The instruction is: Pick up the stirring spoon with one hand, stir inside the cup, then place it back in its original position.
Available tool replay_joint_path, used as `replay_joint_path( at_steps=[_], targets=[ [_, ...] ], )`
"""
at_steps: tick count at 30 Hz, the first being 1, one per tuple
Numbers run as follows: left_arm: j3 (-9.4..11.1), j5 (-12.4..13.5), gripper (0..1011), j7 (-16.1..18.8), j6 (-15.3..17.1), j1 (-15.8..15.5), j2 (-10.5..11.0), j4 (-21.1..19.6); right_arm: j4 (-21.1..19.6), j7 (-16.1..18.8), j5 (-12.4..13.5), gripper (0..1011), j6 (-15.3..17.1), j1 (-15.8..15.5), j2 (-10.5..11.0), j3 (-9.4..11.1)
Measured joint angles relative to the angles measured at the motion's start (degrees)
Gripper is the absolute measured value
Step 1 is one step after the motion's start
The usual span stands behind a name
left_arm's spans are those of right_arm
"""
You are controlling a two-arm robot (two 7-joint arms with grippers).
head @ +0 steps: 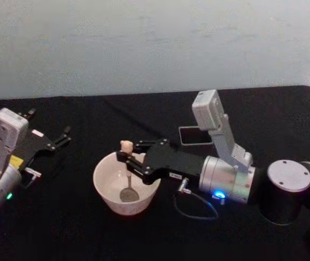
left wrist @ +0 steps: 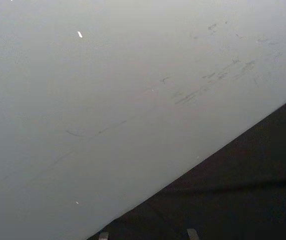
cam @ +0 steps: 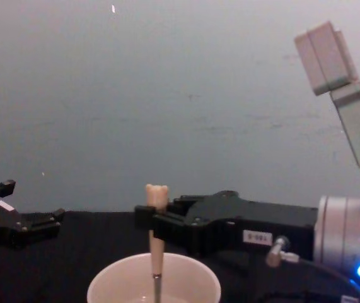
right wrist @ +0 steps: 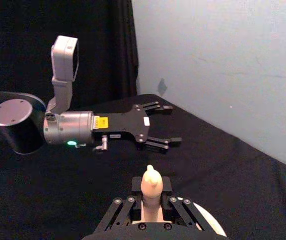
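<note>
Right end effector [head: 125, 156]: closed on the pale handle of the stirring spoon [head: 126, 145], just below the bear head. The arm reaches in from the right, above the cup [head: 101, 187].
Stirring spoon: upright, with the stem running down into the cup and the metal bowl low inside. Contact with the bottom cannot be confirmed.
Cup: stands unrestrained on the black table [head: 57, 228], left of centre.
Left end effector [right wrist: 172, 124]: fingers spread wide, holding nothing, parked at the left, well apart from the cup.
Holder [head: 194, 135]: dark and square, on the far side, right of the cup. Presumed to be the return position.
Risk, cup displacement: too wide a stirring circle drives the stem against the thin wall. With nothing bracing it, the cup would likely slide or tip.
Risk, grip slip: the handle is slim, so a side load from the wall could rotate the spoon in the grasp.
Risk, downward load: any further descent may press the bowl into the bottom.
Risk, exit: lifting out while moving sideways could hook the rim.
Risk, cable: the loose cable loop [head: 198, 209] lies just right of the cup, and a low wrist sweep may drag it against the cup.
Risk, return: a rotated spoon would likely miss the holder opening.
</note>
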Motion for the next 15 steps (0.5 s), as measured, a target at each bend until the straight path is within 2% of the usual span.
replay_joint_path(
  at_steps=[7, 15],
  targets=[
    [0.00, 0.00, 1001, 0.00, 0.00, 0.00, 0.00, 0.00, 1.24, -0.42, -0.13, 218, -0.12, 1.02, -1.56, -1.07],
    [0.00, 0.00, 1001, 0.00, 0.00, 0.00, 0.00, 0.00, 5.50, -2.06, -1.40, 218, -0.74, 3.45, -4.57, -1.76]
  ],
)
